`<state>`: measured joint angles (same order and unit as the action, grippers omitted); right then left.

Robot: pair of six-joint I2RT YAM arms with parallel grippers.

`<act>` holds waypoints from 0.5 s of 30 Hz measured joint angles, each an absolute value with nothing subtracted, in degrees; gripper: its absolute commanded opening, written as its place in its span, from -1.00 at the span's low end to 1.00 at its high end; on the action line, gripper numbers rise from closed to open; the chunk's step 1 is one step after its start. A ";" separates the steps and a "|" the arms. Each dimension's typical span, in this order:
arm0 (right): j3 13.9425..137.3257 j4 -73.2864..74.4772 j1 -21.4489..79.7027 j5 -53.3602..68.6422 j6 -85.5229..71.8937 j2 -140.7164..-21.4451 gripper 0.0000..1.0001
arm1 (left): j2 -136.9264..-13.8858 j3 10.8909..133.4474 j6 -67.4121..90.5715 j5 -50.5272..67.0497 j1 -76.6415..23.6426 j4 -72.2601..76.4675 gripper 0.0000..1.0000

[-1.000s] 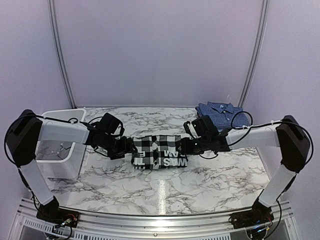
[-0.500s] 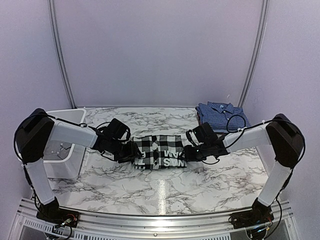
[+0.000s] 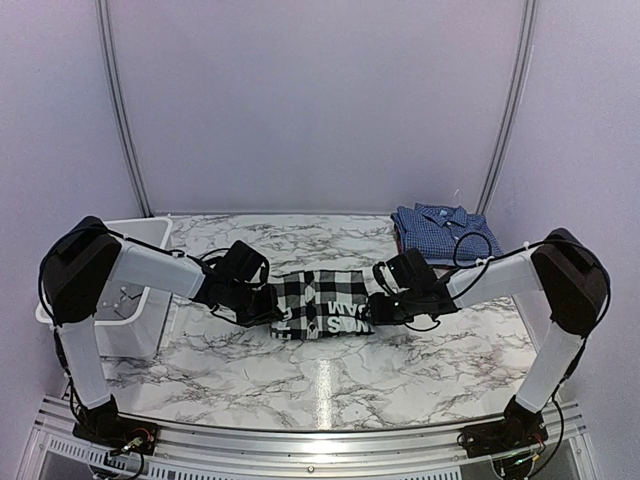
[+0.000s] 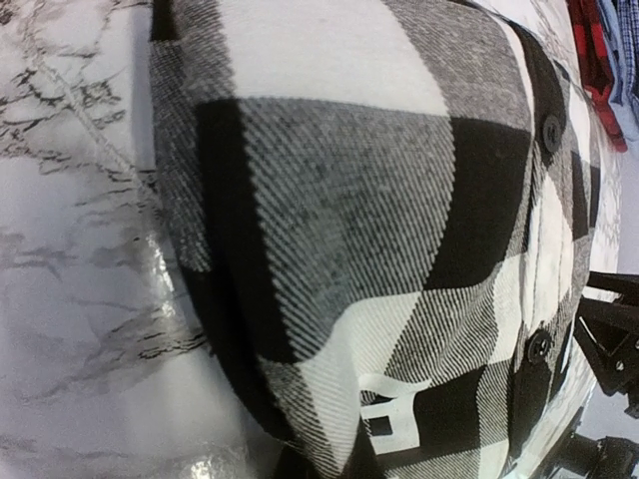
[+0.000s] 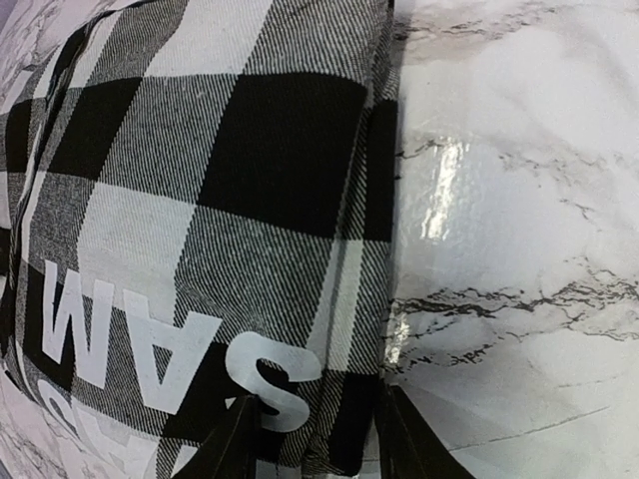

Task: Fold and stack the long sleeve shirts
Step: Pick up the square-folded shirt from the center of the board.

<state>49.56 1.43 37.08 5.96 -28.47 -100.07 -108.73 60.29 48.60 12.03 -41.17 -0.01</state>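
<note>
Right gripper straddles an edge of the folded buffalo-check shirt, left gripper at its other end, left clenched, right still part open; blue checked shirt looks folded, stacking the 2 not yet done.

buffalo-check shirt cropped by both wrist views, lettering cut short at edges

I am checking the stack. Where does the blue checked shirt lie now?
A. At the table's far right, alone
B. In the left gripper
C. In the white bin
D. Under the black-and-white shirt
A: the top view shows the blue checked shirt folded at the far right corner of the table, apart from the black-and-white shirt in the middle.
</note>
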 measured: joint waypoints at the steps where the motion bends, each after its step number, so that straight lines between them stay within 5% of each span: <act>1: 49.47 1.34 37.21 6.07 -28.49 -99.98 -0.21 | -108.71 60.29 48.75 12.03 -41.15 -0.01 -1.00; 15: 54.43 3.95 41.12 8.12 -29.95 -97.78 -0.21 | -96.29 55.64 38.17 15.42 -31.22 -9.45 -1.00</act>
